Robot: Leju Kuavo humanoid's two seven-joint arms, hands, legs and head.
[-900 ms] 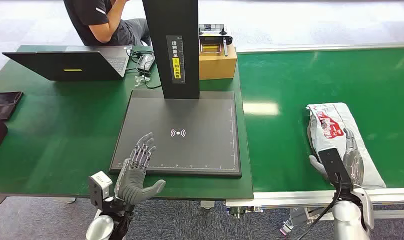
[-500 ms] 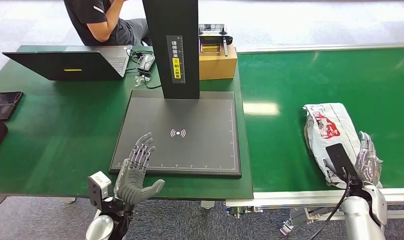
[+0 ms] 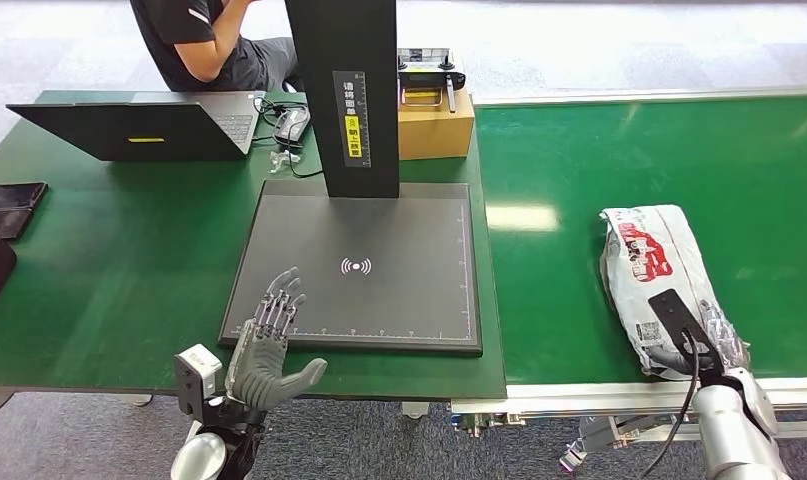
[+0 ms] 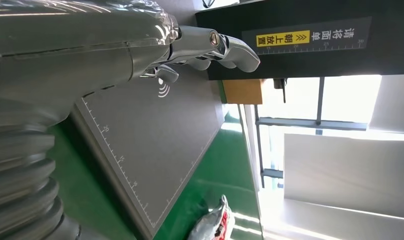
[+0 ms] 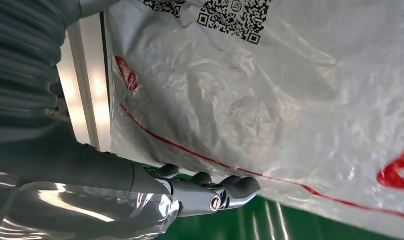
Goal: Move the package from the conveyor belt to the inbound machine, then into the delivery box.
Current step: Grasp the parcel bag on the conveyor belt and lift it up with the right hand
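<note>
A white plastic package (image 3: 661, 280) with red print lies on the green conveyor belt (image 3: 599, 170), just ahead of my right hand (image 3: 724, 340). That hand sits against its near end, fingers (image 5: 235, 187) at its edge; whether they grip it I cannot tell. My left hand (image 3: 269, 345) hovers spread and empty over the near corner of the dark inbound machine (image 3: 379, 260) on the counter (image 3: 109, 250).

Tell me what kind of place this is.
Likely a parcel-sorting or logistics test station: a green conveyor belt carries a plastic mail package with printed codes, and beside it stands a scanning platform under a black post, with a laptop nearby.
</note>
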